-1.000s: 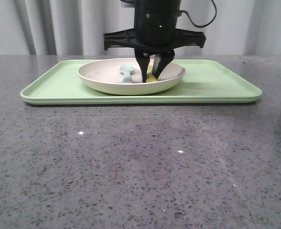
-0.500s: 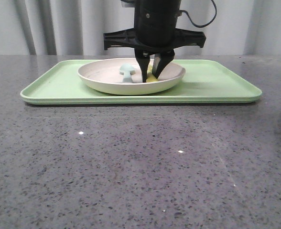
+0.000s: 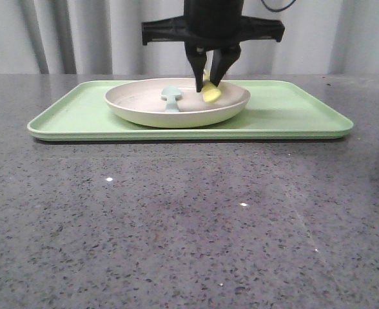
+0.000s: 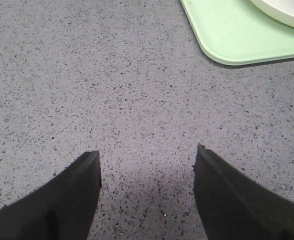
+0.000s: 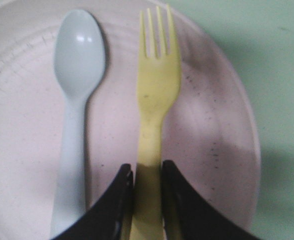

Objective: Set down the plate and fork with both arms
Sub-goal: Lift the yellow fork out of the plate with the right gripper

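The cream plate [image 3: 176, 103] sits on the light-green tray [image 3: 292, 112]; it also shows in the right wrist view [image 5: 207, 115]. My right gripper [image 3: 209, 80] is shut on the handle of the yellow fork [image 3: 211, 93] and holds it lifted just above the plate. In the right wrist view the gripper [image 5: 147, 172] pinches the fork [image 5: 158, 85] by its handle, tines pointing away. My left gripper [image 4: 147, 160] is open and empty over bare countertop; it is out of the front view.
A pale blue spoon [image 3: 171, 96] lies in the plate beside the fork, also in the right wrist view [image 5: 78, 65]. A tray corner [image 4: 227, 35] and plate edge [image 4: 287, 10] show in the left wrist view. Grey speckled countertop [image 3: 189, 219] lies in front of the tray.
My right gripper has risen, lifting the fork off the plate's floor. The spoon, plate and tray have not moved.
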You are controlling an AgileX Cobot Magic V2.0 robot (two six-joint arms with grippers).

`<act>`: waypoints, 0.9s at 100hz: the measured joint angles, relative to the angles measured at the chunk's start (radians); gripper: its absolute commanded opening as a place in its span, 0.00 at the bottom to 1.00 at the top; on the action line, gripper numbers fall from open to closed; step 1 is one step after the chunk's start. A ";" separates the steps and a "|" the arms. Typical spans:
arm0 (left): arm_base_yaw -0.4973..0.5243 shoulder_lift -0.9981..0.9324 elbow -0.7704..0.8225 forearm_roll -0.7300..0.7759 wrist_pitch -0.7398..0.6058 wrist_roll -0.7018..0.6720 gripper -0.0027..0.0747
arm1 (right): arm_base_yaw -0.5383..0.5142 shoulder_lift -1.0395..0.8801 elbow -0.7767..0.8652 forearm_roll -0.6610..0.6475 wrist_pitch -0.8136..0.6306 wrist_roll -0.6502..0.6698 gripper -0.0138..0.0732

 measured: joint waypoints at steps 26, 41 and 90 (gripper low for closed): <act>0.000 0.000 0.000 0.000 0.000 0.000 0.56 | -0.014 -0.070 -0.008 -0.003 0.022 -0.039 0.08; 0.000 0.000 0.000 0.000 0.000 0.000 0.56 | -0.048 -0.091 -0.008 -0.003 0.041 -0.066 0.08; 0.000 0.000 0.000 0.000 0.000 0.000 0.56 | -0.154 -0.097 -0.008 -0.006 0.102 -0.101 0.08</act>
